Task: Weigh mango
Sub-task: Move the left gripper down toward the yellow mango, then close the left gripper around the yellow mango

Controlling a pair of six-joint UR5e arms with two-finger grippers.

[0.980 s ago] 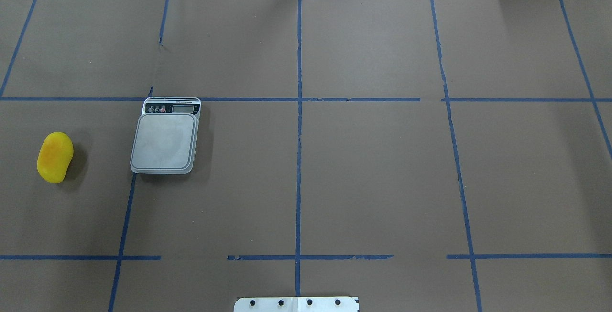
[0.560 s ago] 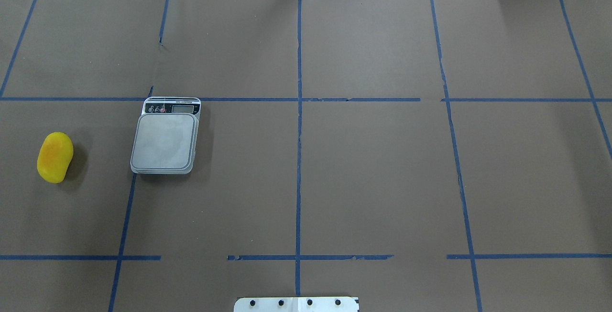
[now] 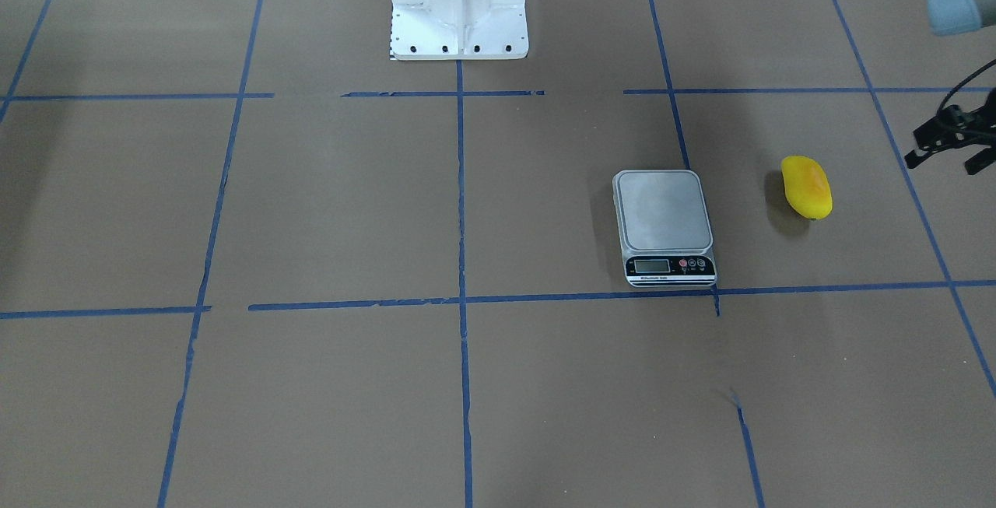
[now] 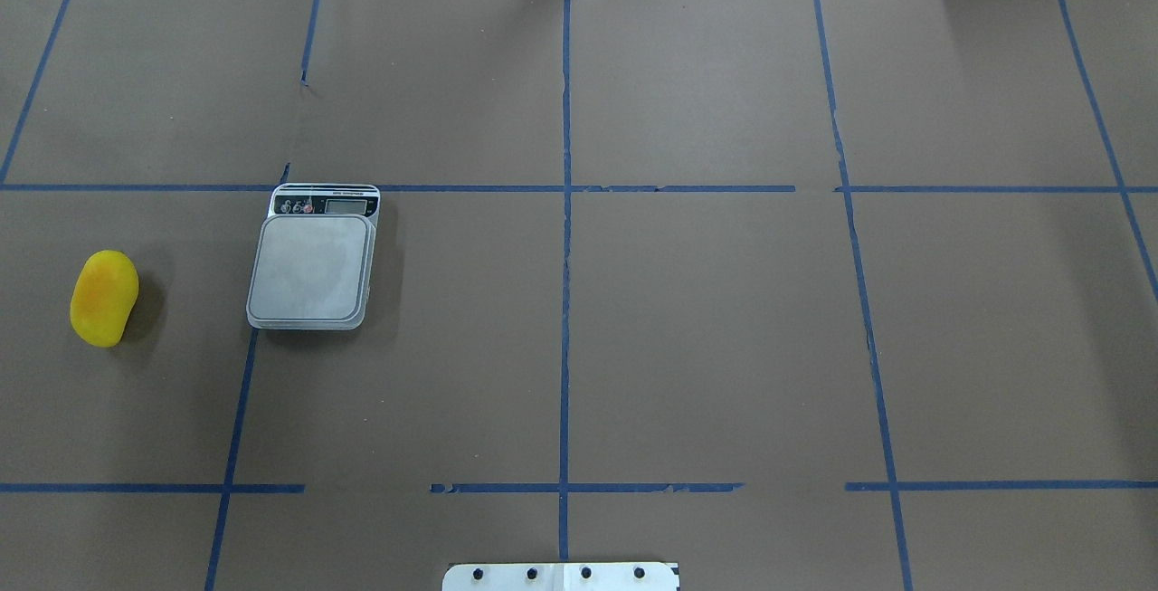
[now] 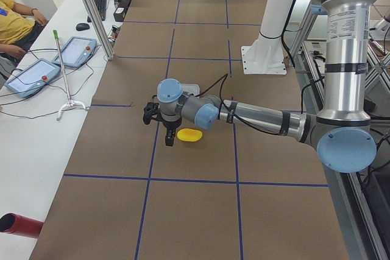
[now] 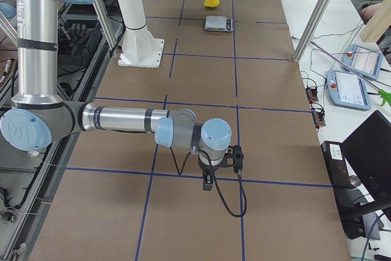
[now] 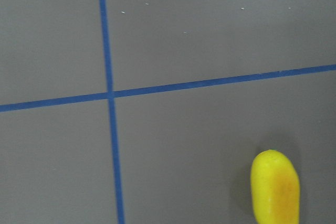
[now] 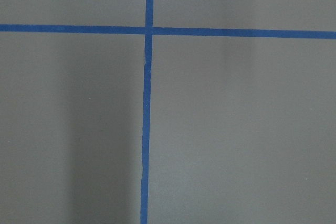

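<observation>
Bring left gripper [image 3: 943, 162], spread open, down over mango [image 4: 105, 299], lying on table [image 4: 724, 347] at 9 o'clock of digital kitchen scale [image 4: 313, 267] in overhead view. Grip across the narrow middle, gently; probably slippery. Right gripper [image 6: 208, 183] is open.

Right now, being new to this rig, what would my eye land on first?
The bright yellow mango lies on the brown table, on the robot's left. The silver scale sits just beside it, platform bare. The left gripper hovers near the mango's outer side, jaws apart.
</observation>
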